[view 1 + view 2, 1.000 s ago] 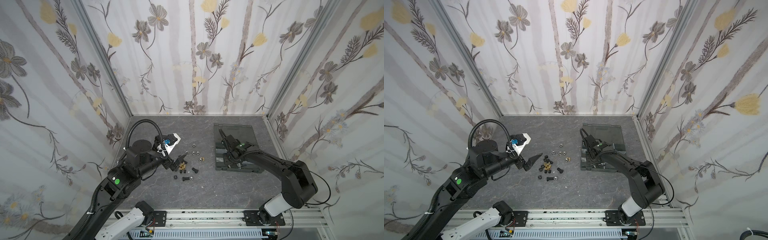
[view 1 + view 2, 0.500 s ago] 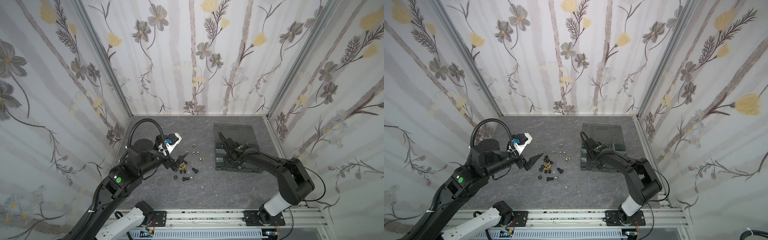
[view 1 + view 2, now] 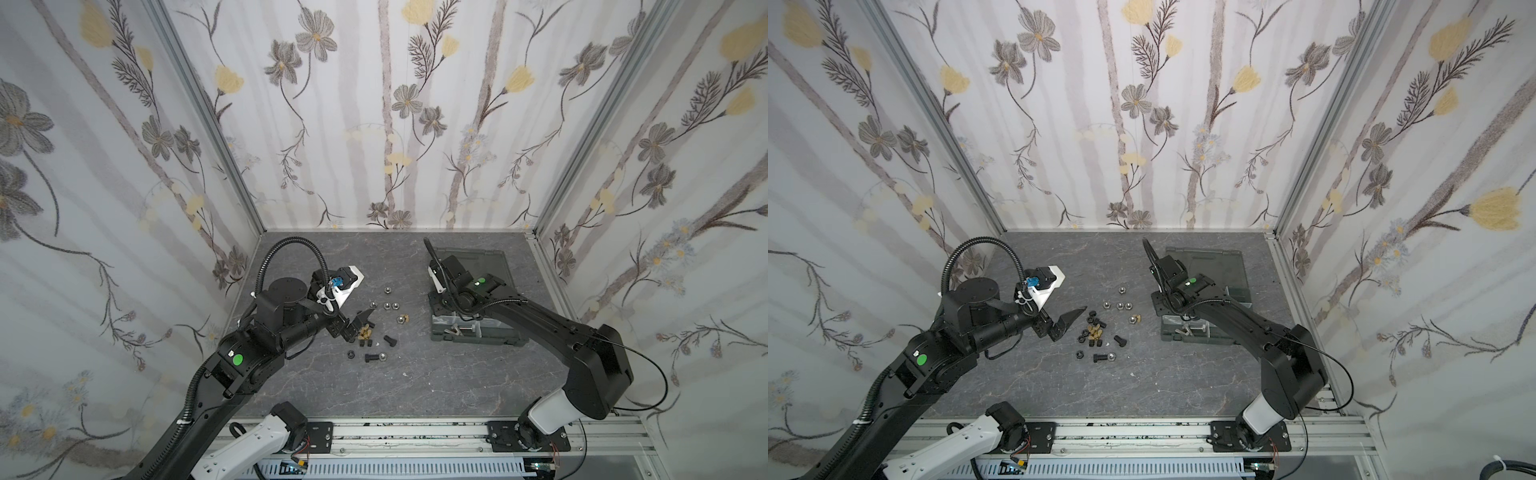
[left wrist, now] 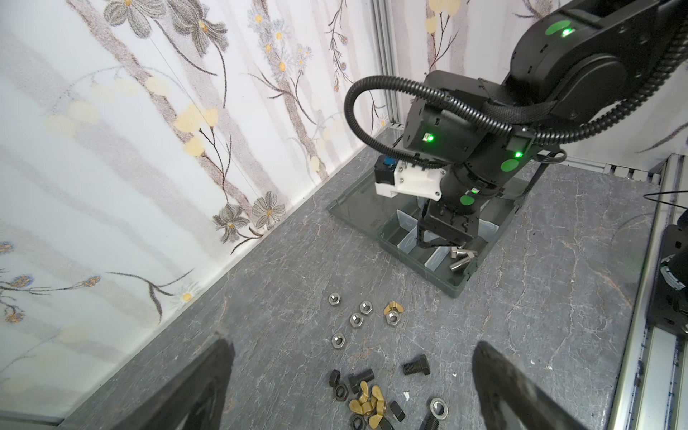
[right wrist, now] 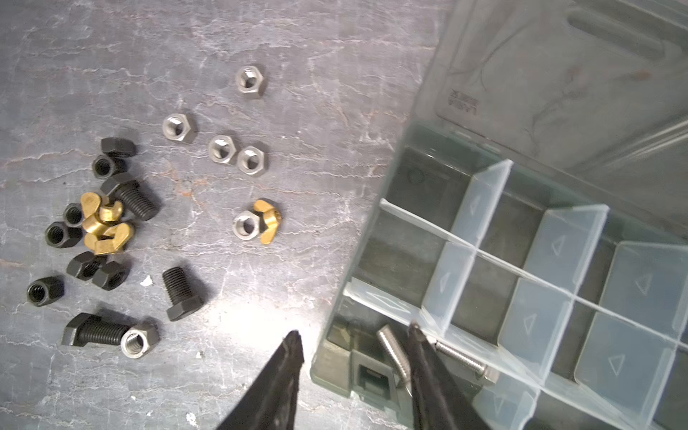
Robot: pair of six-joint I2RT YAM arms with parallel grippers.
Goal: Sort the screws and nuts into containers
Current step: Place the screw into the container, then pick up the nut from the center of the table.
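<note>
Loose screws and nuts lie mid-table: black screws, silver nuts, black nuts and brass wing nuts, seen in both top views as a pile. The dark grey organizer box lies open at the right, its containers split by clear dividers. My right gripper hangs open over the box's near corner compartment, where two silver screws lie. My left gripper is open just above the pile, holding nothing.
The box's hinged lid lies flat behind it toward the back wall. Flowered walls close in the table on three sides. An aluminium rail with both arm bases runs along the front edge.
My right gripper's jaws have gone from shut to open over the box's corner compartment. The left arm has hardly moved.
</note>
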